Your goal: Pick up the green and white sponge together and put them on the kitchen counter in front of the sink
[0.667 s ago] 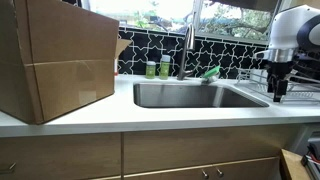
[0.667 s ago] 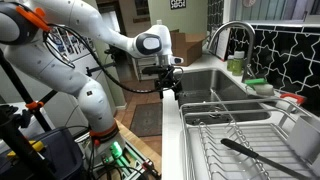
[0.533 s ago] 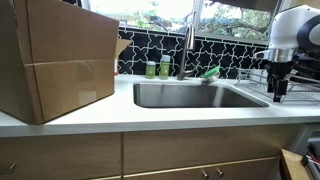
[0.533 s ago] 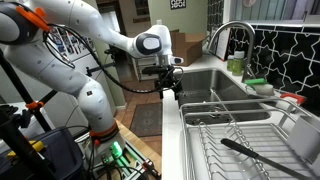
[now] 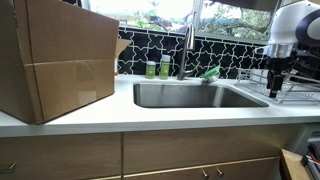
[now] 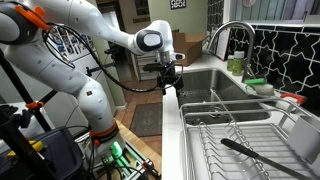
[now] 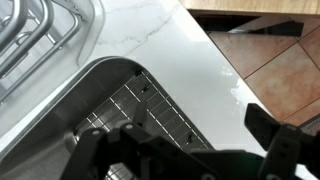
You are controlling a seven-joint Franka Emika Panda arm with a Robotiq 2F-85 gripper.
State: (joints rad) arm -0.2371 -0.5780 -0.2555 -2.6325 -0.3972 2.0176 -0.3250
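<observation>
- In an exterior view, your black two-finger gripper [image 5: 277, 91] hangs past the right end of the wide rectangular stainless-steel sink [image 5: 200, 96]. Its fingers point down, and the silver wire dish rack [image 5: 299, 93] is right of the sink too.
- The small flat bright green and white sponge [image 5: 211, 72] lies on the sink's back rim, just right of the tall chrome faucet [image 5: 187, 48] and well apart from the gripper.
- Two small green-labelled bottles [image 5: 158, 68] stand behind the sink, left of the faucet. A big brown cardboard box [image 5: 55, 60] sits on the long white kitchen counter [image 5: 150, 118] left of the sink.
- In an exterior view from the side, the gripper [image 6: 169, 90] hovers over the counter's front edge [image 6: 172, 135], at the sink's [image 6: 215, 85] near corner. The sponge [image 6: 258, 84] rests on the sink's far rim.
- In the wrist view, you see the gripper [image 7: 190, 160] with its dark, blurred fingers spread wide and nothing between them. Under it is a rounded corner of the sink [image 7: 130, 100] with a wire grid on its floor. The counter [image 7: 160, 35] borders that corner, and the rack [image 7: 30, 30] is beyond it.
</observation>
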